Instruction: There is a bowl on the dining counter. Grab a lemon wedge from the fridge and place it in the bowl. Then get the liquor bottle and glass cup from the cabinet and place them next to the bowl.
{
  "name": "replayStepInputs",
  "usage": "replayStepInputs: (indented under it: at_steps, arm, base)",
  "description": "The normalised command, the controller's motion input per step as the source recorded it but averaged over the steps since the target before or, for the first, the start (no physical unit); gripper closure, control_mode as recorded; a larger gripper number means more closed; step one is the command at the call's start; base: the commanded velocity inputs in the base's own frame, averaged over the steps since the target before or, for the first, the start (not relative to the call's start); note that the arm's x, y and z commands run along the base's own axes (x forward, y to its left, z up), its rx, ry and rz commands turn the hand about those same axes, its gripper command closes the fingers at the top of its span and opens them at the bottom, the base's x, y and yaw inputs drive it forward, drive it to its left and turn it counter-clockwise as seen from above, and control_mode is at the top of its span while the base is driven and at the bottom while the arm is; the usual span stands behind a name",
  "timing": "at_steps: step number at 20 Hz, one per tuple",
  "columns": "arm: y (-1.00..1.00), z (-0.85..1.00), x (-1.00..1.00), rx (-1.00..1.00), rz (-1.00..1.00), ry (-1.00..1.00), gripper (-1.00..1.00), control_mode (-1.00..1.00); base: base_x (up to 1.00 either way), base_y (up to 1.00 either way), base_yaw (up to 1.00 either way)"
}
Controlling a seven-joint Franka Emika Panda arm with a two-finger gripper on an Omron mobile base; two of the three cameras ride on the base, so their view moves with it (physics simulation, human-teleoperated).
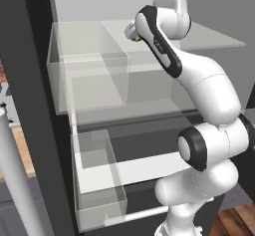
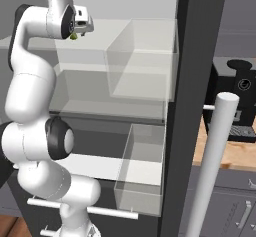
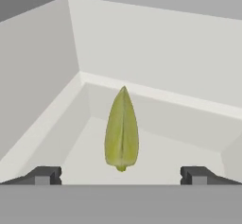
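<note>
A yellow-green lemon wedge lies on the pale floor of the fridge's top shelf, near its back corner. In the hand view it sits straight ahead, centred between my two dark fingertips. My gripper is open, with the wedge just beyond the tips and nothing held. From the base cameras the hand reaches into the upper shelf, and a speck of the wedge shows under the gripper.
The fridge stands open, with its dark door and pale handle bar on one side. Clear bins hang at the shelf's side, and another bin sits lower. A black coffee machine rests on a wooden counter.
</note>
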Motion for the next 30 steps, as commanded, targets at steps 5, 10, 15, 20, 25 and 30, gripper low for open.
replayStepInputs:
  at_steps: [5, 10, 15, 20, 25, 30]
  arm:
    - [0.08, 0.00, 0.13, 0.00, 0.00, 0.00, -1.00, -1.00]
    - [0.00, 0.00, 0.08, 0.00, 0.00, 0.00, -1.00, -1.00]
    - [0.00, -0.04, 0.07, 0.00, 0.00, 0.01, -1.00, -1.00]
    - [0.02, -0.11, 0.07, 0.00, 0.00, 0.04, -1.00, -1.00]
    - [0.02, -0.13, 0.06, 0.00, 0.00, 0.06, -1.00, -1.00]
    - [0.01, -0.11, 0.06, 0.00, 0.00, 0.06, -1.00, -1.00]
  base:
    - [0.00, 0.00, 0.00]
    - [0.00, 0.00, 0.00]
    - [0.00, 0.00, 0.00]
    - [0.00, 0.00, 0.00]
    - [0.00, 0.00, 0.00]
    - [0.00, 0.00, 0.00]
